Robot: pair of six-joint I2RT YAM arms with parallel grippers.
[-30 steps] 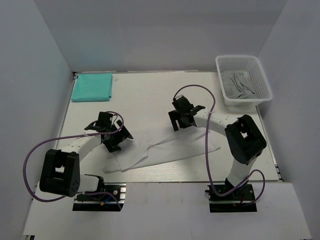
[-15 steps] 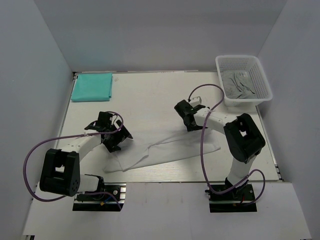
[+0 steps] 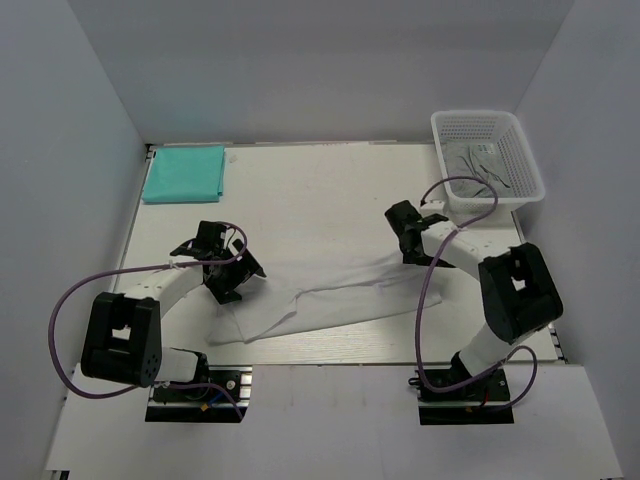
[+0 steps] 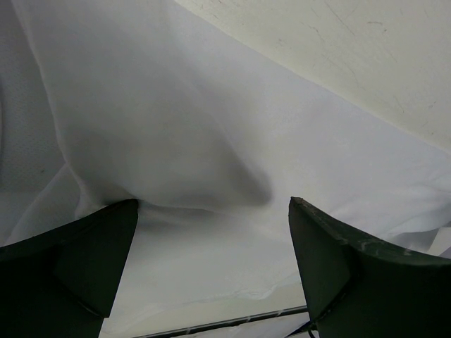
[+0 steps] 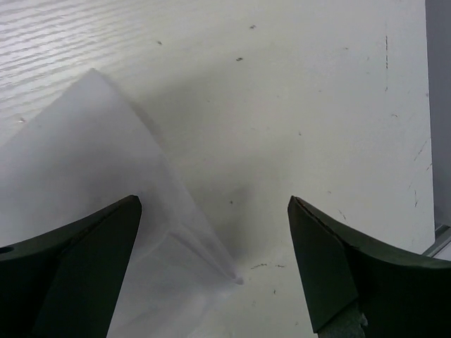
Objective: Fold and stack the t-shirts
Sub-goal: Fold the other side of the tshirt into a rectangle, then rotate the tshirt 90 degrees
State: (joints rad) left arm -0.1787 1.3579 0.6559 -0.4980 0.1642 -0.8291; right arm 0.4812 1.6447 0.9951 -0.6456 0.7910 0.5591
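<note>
We list: white t-shirt (image 3: 330, 300), lying rumpled and stretched left to right across the near middle of the table (image 3: 300, 200); teal t-shirt (image 3: 184, 173), folded, far left corner; left gripper (image 4: 213, 204), released, jaws wide over the white shirt's left end; right gripper (image 5: 215, 201), released, above its right corner; basket (image 3: 495, 203), far right, holding grey cloth.
</note>
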